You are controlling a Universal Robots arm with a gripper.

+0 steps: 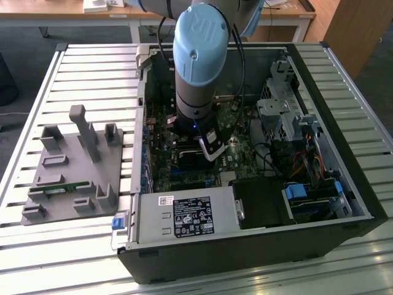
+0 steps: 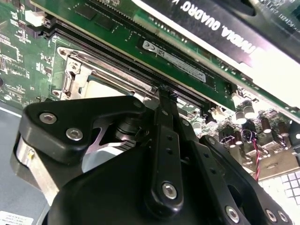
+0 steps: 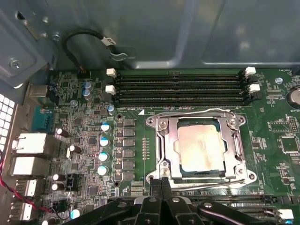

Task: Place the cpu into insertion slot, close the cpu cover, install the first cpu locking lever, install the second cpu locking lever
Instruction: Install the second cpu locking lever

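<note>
The cpu (image 3: 200, 145) lies seated in the insertion slot (image 3: 174, 174), the cpu cover (image 3: 165, 140) shut flat over it — chip showing through its window. The hand (image 3: 161, 183), fingers pressed together and empty, sits touching the cover's edge farthest from the long memory slots (image 3: 180, 86).

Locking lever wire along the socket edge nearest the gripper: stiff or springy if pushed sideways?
Probably springy: the locking lever looks like thin bent wire, long for its thickness. Its smooth metal may slip off the gripper, whose tips sit beside it. The cpu cover lies flat over the cpu, so the lever likely resists near its end.
</note>
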